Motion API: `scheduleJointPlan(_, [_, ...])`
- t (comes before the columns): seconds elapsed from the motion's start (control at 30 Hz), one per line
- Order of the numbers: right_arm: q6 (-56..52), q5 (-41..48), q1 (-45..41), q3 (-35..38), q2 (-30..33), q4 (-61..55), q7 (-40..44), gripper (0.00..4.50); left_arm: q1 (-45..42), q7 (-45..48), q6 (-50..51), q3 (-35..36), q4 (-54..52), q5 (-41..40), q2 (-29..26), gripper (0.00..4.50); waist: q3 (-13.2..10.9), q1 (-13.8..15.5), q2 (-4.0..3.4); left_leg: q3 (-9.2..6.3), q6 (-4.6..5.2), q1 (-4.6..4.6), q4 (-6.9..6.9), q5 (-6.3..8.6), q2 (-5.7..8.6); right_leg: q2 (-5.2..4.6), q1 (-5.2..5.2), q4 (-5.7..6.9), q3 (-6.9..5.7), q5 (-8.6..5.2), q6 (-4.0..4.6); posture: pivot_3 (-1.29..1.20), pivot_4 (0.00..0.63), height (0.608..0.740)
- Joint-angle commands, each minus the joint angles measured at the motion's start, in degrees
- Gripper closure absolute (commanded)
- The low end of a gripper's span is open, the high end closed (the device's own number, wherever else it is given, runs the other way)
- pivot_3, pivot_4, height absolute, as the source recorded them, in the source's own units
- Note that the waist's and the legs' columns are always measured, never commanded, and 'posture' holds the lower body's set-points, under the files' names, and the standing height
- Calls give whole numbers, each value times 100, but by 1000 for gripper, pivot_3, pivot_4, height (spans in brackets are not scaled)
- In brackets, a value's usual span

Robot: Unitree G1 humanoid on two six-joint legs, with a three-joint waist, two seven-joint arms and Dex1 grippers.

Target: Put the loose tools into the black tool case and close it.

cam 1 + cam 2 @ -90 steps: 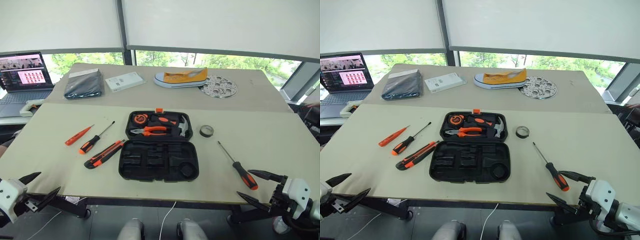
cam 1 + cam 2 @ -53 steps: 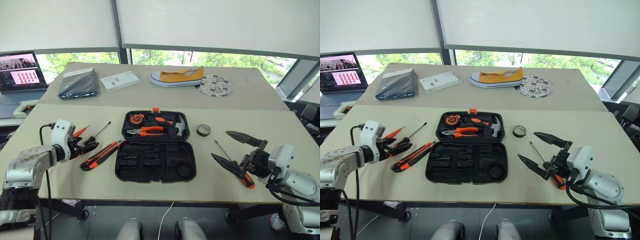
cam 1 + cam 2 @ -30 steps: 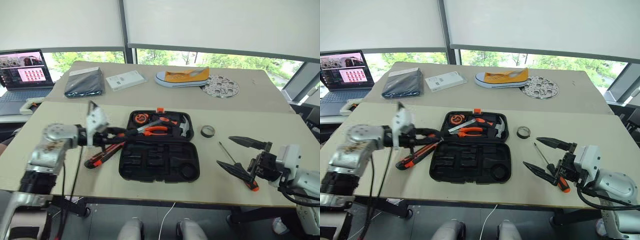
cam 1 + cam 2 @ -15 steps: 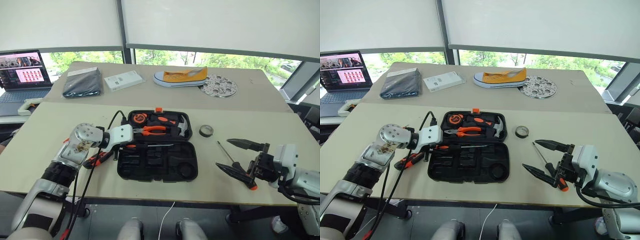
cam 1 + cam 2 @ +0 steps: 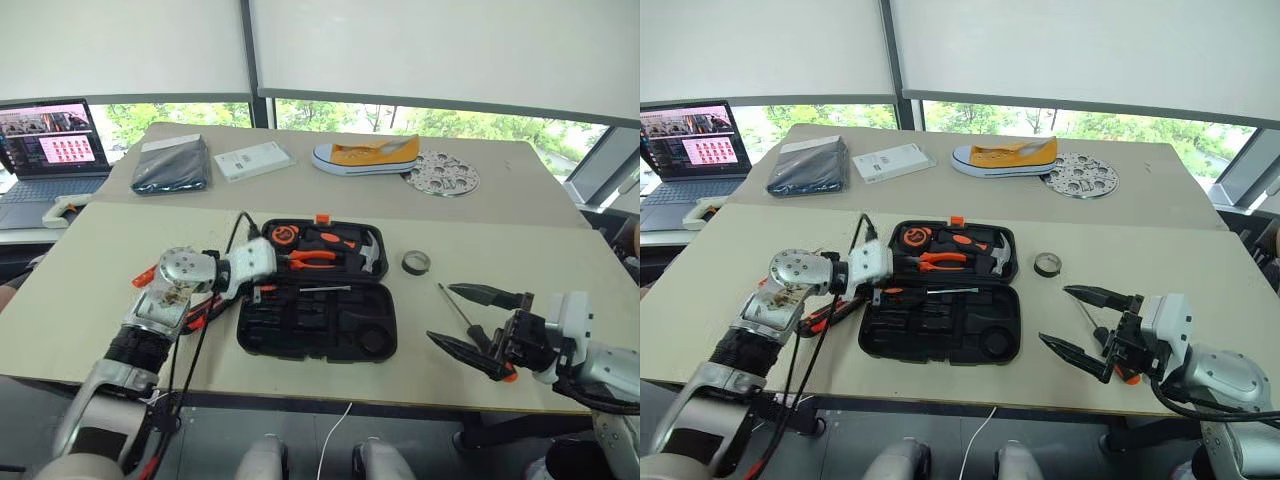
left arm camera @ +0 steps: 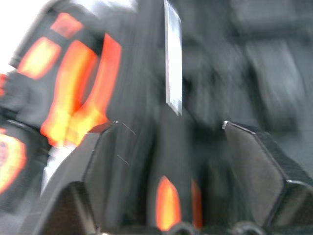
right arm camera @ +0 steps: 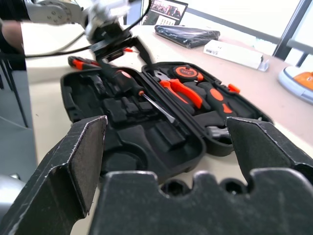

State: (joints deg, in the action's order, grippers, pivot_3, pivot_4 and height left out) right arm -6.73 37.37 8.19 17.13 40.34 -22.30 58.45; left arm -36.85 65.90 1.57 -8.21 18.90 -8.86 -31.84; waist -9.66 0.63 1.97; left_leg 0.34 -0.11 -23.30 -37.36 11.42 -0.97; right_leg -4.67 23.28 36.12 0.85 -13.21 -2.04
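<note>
On the beige table (image 5: 90, 270), the black tool case (image 5: 318, 318) lay open. The left gripper (image 7: 120, 58), fingers parted, straddled a screwdriver (image 7: 142, 93) inside it. The right gripper (image 5: 480, 320) hovered open.

The black hard-plastic clamshell tool case (image 5: 318, 305) lies open near my table's (image 5: 560, 270) front edge, a black-and-orange-handled screwdriver (image 5: 300, 290) in it; the small dark tape roll (image 5: 414, 263) lies to its right.

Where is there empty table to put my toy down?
Bare table lies right of the tape roll, and behind the black tool case toward the yellow shoe. Left of the case is crowded with tools and the left gripper.
</note>
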Motion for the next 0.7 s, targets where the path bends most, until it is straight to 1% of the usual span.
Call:
scheduleJointPlan(0.03, [-152, 191, 29, 104, -3, -259, -63, 0, 138, -144, 504, 280, -173, -356, 93, 1235, 0, -31, 0, 0, 1, 3, 0, 0, 0, 0, 0, 0, 3, 0, 0, 0, 150, 740])
scheduleJointPlan(0.13, [-214, 179, 38, 120, -41, -299, -101, 0, 222, -351, 675, 211, -120, -225, 168, 2009, 0, -32, 0, 0, 1, 4, 0, 0, -1, 4, -1, 2, 2, 0, 0, 0, 150, 740])
scheduleJointPlan(0.17, [-223, 174, 47, 122, -53, -310, -113, 0, 271, -364, 737, 141, -126, -172, 178, 2524, 0, -27, 0, 0, 1, 3, 0, 0, -1, 4, -1, 2, 2, 0, 0, 0, 150, 740])
scheduleJointPlan(0.27, [-237, 151, 71, 116, -85, -326, -146, 0, 400, -399, 749, -108, -123, 75, 178, 3445, 0, -15, 0, 0, 1, 3, -1, 0, 0, 4, -3, 0, 2, 1, -1, 0, 150, 740])
scheduleJointPlan(0.3, [-240, 143, 73, 112, -95, -324, -156, 0, 434, -449, 766, -178, -104, 156, 193, 3869, 0, -11, 0, 0, 1, 3, -1, 0, 0, 4, -3, -1, 2, 1, -1, 0, 150, 740])
scheduleJointPlan(0.33, [-246, 139, 77, 112, -104, -325, -170, 0, 461, -482, 824, -226, -93, 200, 215, 4141, 0, -7, 0, 0, 1, 3, -1, 0, 0, 4, -3, -1, 2, 1, -1, 0, 150, 740])
scheduleJointPlan(0.43, [-250, 121, 98, 105, -137, -322, -201, 0, 558, -470, 988, -374, -167, 222, 288, 4141, 1, 0, -1, 0, 1, 12, -1, 1, 0, 3, -11, -1, 2, 1, -1, 0, 150, 740])
scheduleJointPlan(0.6, [-272, 120, 132, 103, -203, -312, -268, 0, 482, -765, 915, -714, 106, 754, 292, 4141, 15, 9, -16, 0, 0, 16, -3, 1, 1, 2, -20, -4, 3, 2, -1, 0, 150, 740])
scheduleJointPlan(0.7, [-275, 93, 189, 74, -274, -333, -352, 0, 390, -751, 855, -600, 200, 601, 424, 4141, 29, 12, -38, 0, 0, 17, -3, 1, 3, 2, -22, -4, 4, 2, -3, 0, 150, 740])
